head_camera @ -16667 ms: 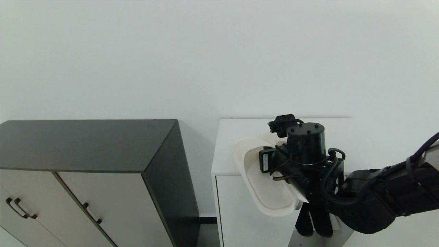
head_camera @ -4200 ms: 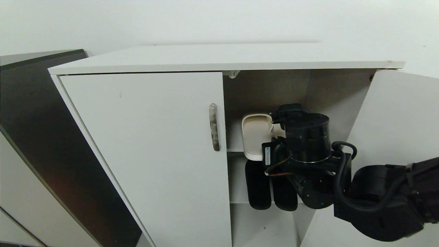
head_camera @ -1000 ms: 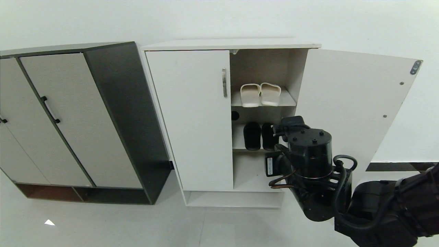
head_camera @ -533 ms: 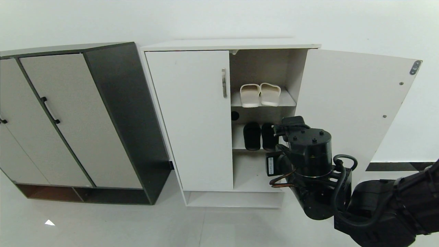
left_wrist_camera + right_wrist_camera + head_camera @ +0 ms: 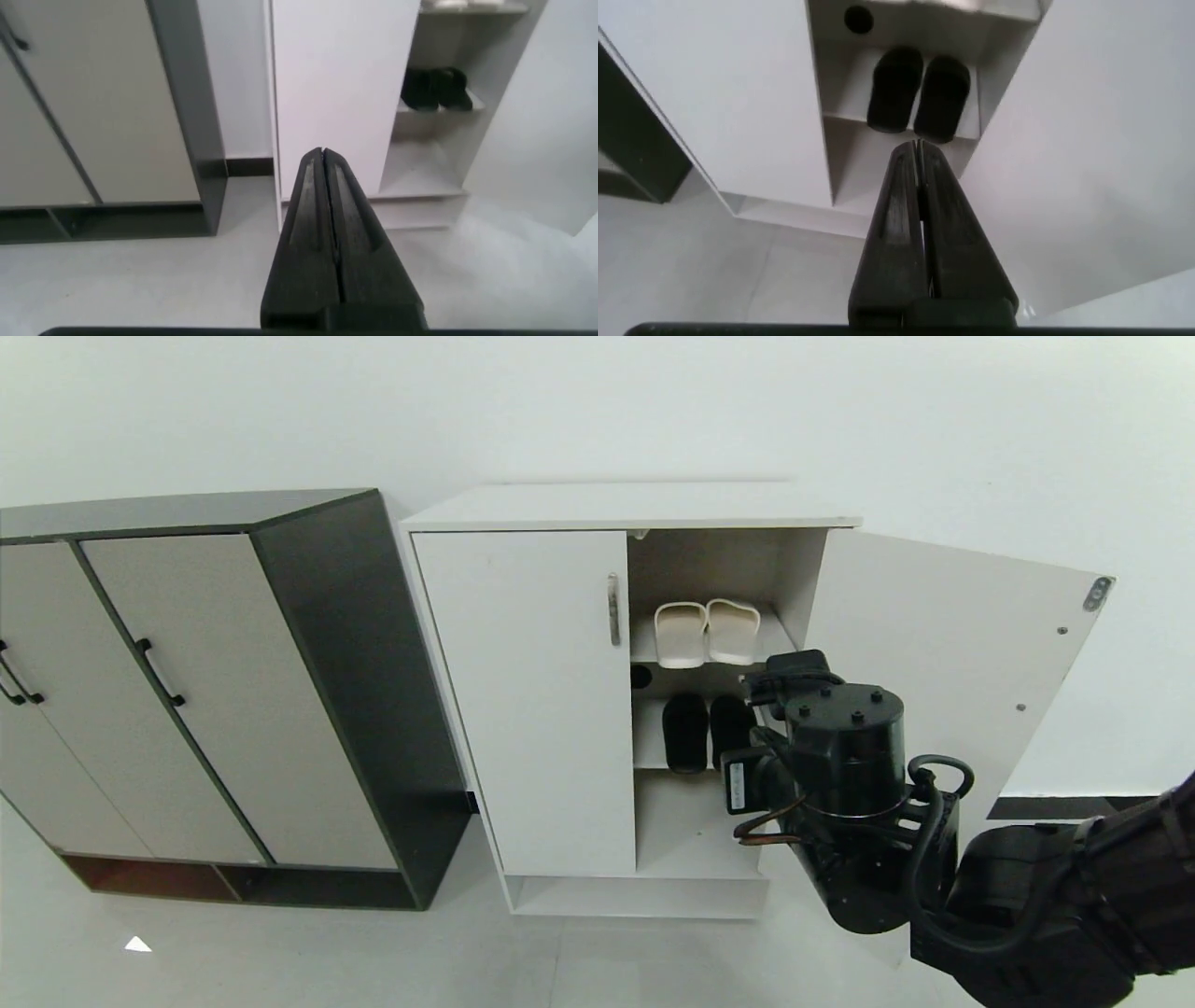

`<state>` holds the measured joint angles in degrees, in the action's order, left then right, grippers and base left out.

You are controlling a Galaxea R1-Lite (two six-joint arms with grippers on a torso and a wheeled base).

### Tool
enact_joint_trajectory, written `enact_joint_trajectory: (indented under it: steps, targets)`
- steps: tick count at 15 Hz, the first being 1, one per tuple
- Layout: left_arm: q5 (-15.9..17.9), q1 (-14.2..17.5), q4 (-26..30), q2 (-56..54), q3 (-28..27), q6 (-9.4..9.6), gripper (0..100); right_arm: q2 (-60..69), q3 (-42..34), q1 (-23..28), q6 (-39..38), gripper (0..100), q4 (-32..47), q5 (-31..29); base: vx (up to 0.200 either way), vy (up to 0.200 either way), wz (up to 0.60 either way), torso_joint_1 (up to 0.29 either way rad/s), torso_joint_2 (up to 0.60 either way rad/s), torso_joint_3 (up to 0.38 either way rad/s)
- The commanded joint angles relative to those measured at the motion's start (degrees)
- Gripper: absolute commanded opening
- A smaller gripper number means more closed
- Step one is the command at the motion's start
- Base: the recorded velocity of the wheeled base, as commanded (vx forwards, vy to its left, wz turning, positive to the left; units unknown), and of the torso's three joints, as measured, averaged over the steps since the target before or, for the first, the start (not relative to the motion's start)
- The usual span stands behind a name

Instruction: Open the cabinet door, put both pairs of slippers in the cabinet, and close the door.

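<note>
Right pincer point(image 5: 918, 149) hangs clenched on nothing, low before the open half of the white cabinet point(image 5: 635, 506). My left pincer point(image 5: 322, 157) is clenched and empty too, well back from the cabinet. Just beyond the right pincer's tips I see the black slippers point(image 5: 895, 89) side by side on the middle shelf, with the white slippers point(image 5: 681, 633) one shelf above. To that pincer's right the open door point(image 5: 934, 644) stands wide; to its left are the closed door point(image 5: 532, 709) and a dark cabinet point(image 5: 345, 691).
</note>
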<state>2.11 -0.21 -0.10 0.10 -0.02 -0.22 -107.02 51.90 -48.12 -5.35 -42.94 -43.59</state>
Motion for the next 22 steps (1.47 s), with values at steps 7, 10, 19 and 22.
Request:
enact_joint_trajectory:
  steps: [7, 10, 19, 22]
  targets:
    - [0.00, 0.03, 0.01, -0.01, 0.02, 0.04, 0, -0.03, -0.13, -0.05, 0.34, 0, -0.04, 0.00, 0.000, 0.000, 0.00, 0.140, -0.47, -0.331]
    - [0.00, 0.03, 0.01, -0.01, 0.02, 0.04, 0, -0.12, -0.13, -0.05, 0.34, 0, -0.04, 0.00, 0.000, 0.000, 0.00, 0.165, -0.48, -0.310]
    - [0.00, 0.03, 0.01, -0.01, 0.02, 0.04, 0, -0.12, -0.22, -0.14, 0.34, 0, 0.04, 0.00, 0.000, 0.000, 0.00, 0.210, -0.52, -0.311]
    - [0.00, 0.03, 0.01, -0.01, 0.02, 0.13, 0, -0.03, -0.66, -0.22, 0.43, 0, -0.04, 0.00, 0.000, 0.000, 0.00, 0.248, -0.57, -0.323]
